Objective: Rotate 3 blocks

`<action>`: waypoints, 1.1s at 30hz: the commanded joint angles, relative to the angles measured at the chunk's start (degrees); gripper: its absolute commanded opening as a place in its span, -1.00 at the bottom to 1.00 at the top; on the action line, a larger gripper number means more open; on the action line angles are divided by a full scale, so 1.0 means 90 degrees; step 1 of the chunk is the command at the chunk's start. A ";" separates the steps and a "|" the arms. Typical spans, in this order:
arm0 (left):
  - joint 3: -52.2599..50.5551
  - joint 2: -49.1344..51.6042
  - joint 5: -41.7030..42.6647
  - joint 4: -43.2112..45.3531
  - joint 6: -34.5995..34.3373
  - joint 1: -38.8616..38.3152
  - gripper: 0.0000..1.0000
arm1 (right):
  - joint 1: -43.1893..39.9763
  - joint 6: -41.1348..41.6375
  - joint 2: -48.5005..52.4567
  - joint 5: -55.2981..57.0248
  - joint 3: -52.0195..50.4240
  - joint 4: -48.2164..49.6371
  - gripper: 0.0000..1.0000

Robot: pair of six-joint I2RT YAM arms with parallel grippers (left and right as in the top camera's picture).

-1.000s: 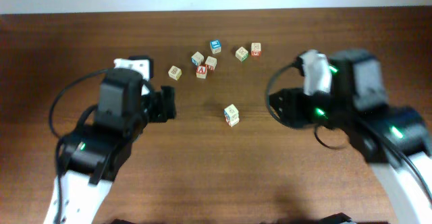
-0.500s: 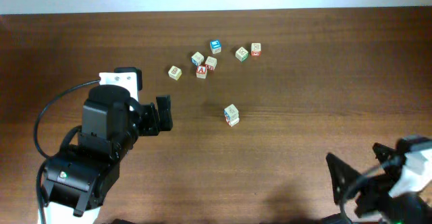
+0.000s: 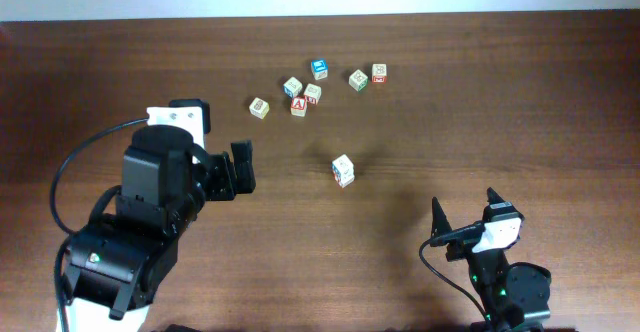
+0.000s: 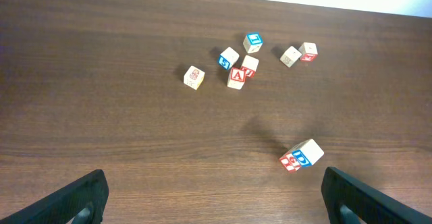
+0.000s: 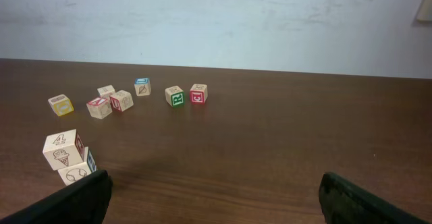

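- Plainly, neither tool holds anything. The left gripper (image 3: 242, 168) has its jaws spread wide over bare table (image 3: 500, 92), and the right gripper (image 3: 465, 222) is equally wide and empty.
- The left gripper sits to the left of the cubes and points toward mid-table. The right one sits at the near edge, well apart from every cube. I judge both to be standing clear, which leaves all the blocks in plain sight.
- A pair of blocks (image 3: 343, 170) lies alone in mid-table, touching each other and showing red and blue print. Whether one leans on the other I cannot tell.
- The rest form a loose group on the far side. A red-printed block (image 3: 313, 93) is just beside the red "A" block (image 3: 298, 105), with a blue-topped block (image 3: 319, 68) beyond it. A red-faced block (image 3: 379, 72) sits next to a green-printed block (image 3: 358, 79), and a tan block (image 3: 260, 108) lies to the left.
- Which three cubes are meant I cannot fix, but the red and blue ones seem likeliest.
- Wide jaws suit closing around a single cube to twist it. The touching neighbours probably risk being nudged.
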 commanded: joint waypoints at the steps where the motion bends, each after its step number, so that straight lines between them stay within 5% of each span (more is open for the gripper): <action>1: 0.0022 -0.0019 -0.0066 0.0005 0.0075 0.0017 0.99 | -0.0041 -0.0044 -0.0070 0.0015 -0.0080 0.0032 0.96; 18: -0.0126 -0.0197 -0.0248 -0.0002 0.0078 0.0034 0.99 | -0.0024 -0.0041 -0.0068 0.0015 -0.0272 0.0454 0.96; 21: -0.1566 -0.1248 -0.0636 0.1003 0.0078 0.0389 0.98 | -0.0024 -0.0041 -0.0068 0.0015 -0.0272 0.0454 0.96; 26: -0.5790 -0.4563 0.0680 0.4211 0.0928 0.1450 0.98 | -0.0024 -0.0041 -0.0068 0.0015 -0.0272 0.0454 0.96; 31: -0.7650 -0.5527 0.0685 0.5986 0.1875 0.1462 0.99 | -0.0024 -0.0041 -0.0068 0.0015 -0.0272 0.0454 0.96; 33: -0.7798 -0.5605 0.0678 0.5795 0.2210 0.1464 0.98 | -0.0024 -0.0041 -0.0068 0.0017 -0.0272 0.0454 0.96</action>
